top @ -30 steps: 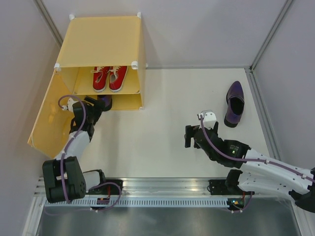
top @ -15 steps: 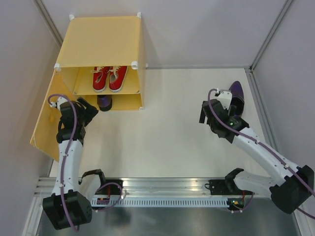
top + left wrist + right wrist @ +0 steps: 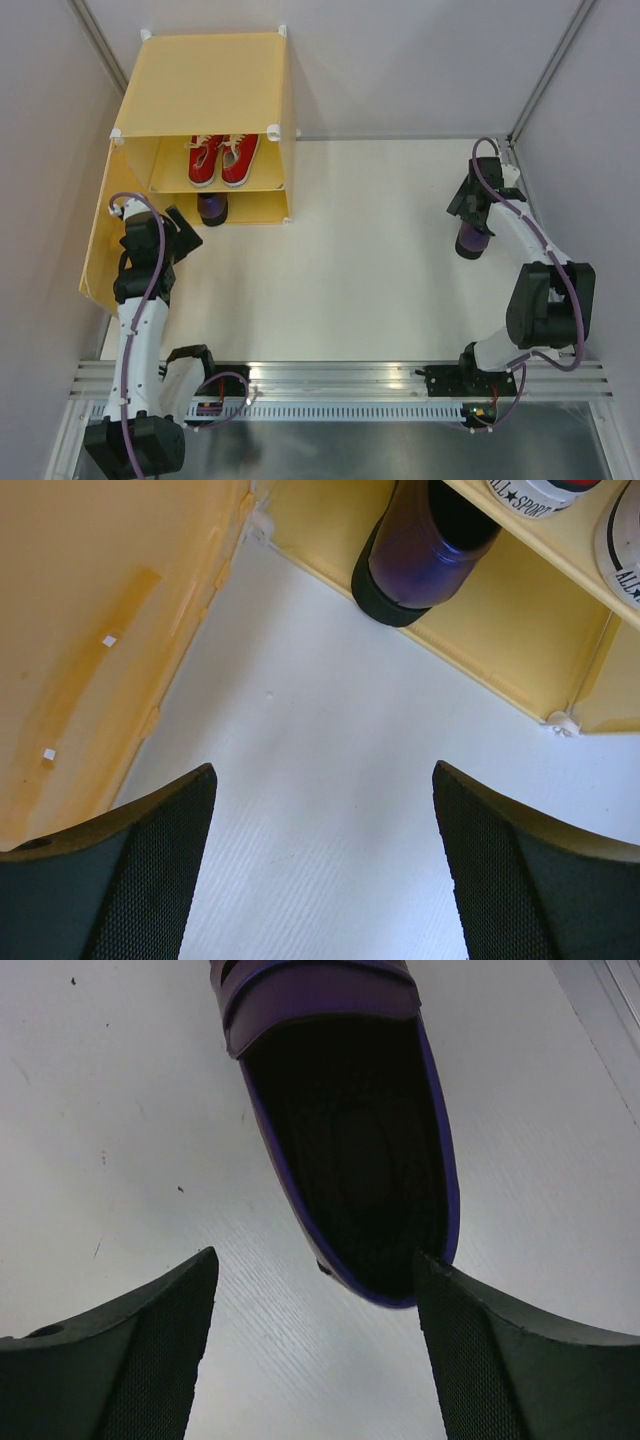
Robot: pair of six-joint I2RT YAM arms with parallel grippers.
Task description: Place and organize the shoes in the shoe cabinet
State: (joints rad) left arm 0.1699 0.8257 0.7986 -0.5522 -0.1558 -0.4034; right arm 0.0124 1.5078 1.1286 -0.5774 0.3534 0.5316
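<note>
The yellow-orange shoe cabinet (image 3: 205, 85) stands at the back left with its door (image 3: 100, 240) swung open to the left. The two red sneakers (image 3: 222, 160) sit side by side on its inner shelf. One dark purple slip-on shoe (image 3: 211, 208) lies in the lower compartment with its heel sticking out; it also shows in the left wrist view (image 3: 425, 550). My left gripper (image 3: 188, 232) is open and empty in front of that shoe. The other purple shoe (image 3: 471, 240) lies at the far right. My right gripper (image 3: 466, 212) is open just above its heel (image 3: 345, 1140), the right finger (image 3: 520, 1360) at the heel's rim.
Grey walls close in the white table on the left, back and right. The right wall's frame (image 3: 530, 230) runs right beside the purple shoe. The open door (image 3: 90, 640) is just left of my left gripper (image 3: 325, 860). The aluminium rail (image 3: 340, 395) lies along the near edge.
My left gripper has let go of the purple shoe in the lower compartment and drawn back. My right arm has swung from the table's middle to the far right, over the other purple shoe.
</note>
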